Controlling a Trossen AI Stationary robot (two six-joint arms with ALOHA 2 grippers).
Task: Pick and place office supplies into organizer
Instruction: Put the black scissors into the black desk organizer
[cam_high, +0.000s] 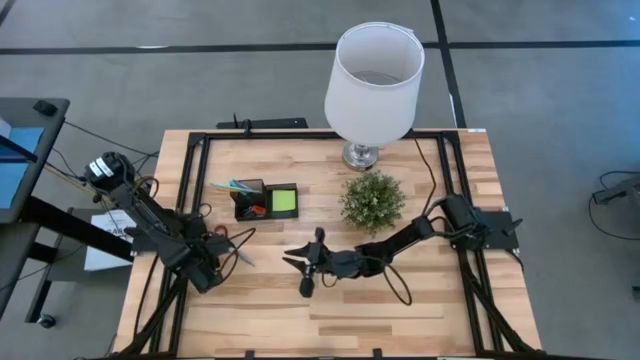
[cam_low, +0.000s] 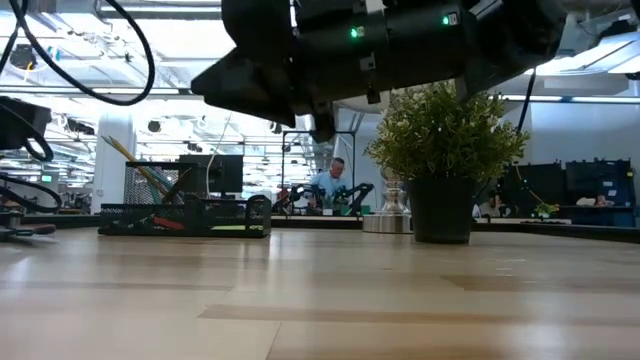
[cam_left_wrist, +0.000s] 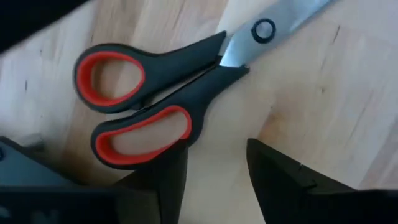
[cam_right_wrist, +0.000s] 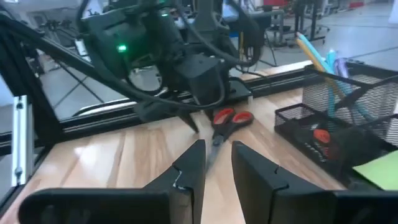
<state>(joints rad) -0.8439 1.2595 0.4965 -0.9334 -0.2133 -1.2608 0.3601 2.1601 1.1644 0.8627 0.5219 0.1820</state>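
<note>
Fingers of your left gripper (cam_left_wrist: 214, 180) stood spread just over the scissors (cam_left_wrist: 155, 93), which lay flat on the desk (cam_high: 400, 300) at eight o'clock of the organizer (cam_high: 266, 200). You were at the scissors pickup; next you needed to close on a handle. Right gripper (cam_right_wrist: 216, 163) waited mid-desk, fingers slightly parted, holding nothing. No writing was readable.

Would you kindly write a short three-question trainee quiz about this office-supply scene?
1. True or false: the scissors lie flat on the table.
2. Which gripper is at the scissors: A left gripper, B right gripper?
3. Fill in: the sticky-note pad in the organizer is ____ green.

Key: 1 true; 2 A, its fingers apart beside the handles, gripping nothing; 3 lime.
</note>
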